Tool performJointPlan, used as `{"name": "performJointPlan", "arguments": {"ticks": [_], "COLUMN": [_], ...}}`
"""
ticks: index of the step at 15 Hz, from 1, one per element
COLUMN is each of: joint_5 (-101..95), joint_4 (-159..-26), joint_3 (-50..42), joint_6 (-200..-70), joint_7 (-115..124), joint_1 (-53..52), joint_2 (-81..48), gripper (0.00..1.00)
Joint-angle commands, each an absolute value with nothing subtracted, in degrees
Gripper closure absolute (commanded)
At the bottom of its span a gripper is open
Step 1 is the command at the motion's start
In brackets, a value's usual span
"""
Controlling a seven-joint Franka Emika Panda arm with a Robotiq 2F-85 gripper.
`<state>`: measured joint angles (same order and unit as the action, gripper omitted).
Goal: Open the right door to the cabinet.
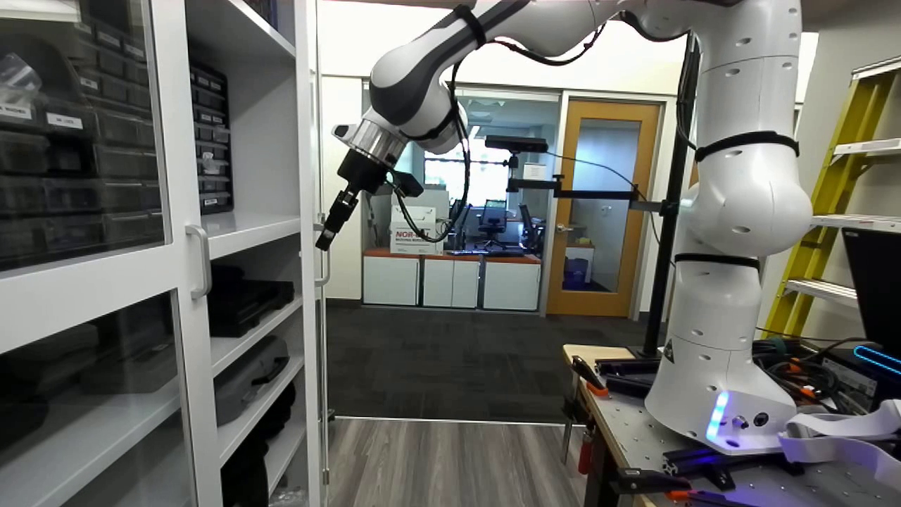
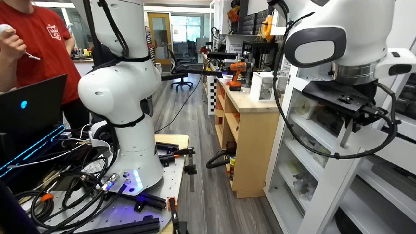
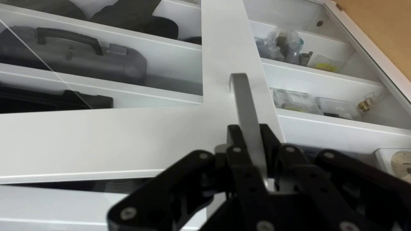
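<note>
The white cabinet's right door (image 1: 321,366) stands part-way open, seen nearly edge-on, with uncovered shelves beside it. Its frame also shows in an exterior view (image 2: 386,148). The door's grey bar handle (image 3: 242,93) sits on its white frame (image 3: 96,141) in the wrist view, which stands upside down. My gripper (image 3: 251,134) has one finger on each side of the handle and is shut on it. The gripper also shows in both exterior views (image 1: 324,243) (image 2: 356,126). The handle's near end is hidden between the fingers in the wrist view.
The glass left door (image 1: 91,289) with its own handle (image 1: 202,260) is beside the uncovered shelves. A wooden bench (image 2: 253,156) with an orange drill (image 2: 239,76) stands near the cabinet. A person in red (image 2: 45,48) stands behind the robot's table (image 2: 178,139).
</note>
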<state>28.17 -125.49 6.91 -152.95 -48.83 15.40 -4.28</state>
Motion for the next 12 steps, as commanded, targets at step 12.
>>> {"name": "performJointPlan", "arguments": {"ticks": [12], "joint_5": [27.88], "joint_4": [-132.26], "joint_3": [-5.78], "joint_6": [-152.37], "joint_7": [-54.20], "joint_1": [10.09], "joint_2": [5.07], "gripper": [0.95]}}
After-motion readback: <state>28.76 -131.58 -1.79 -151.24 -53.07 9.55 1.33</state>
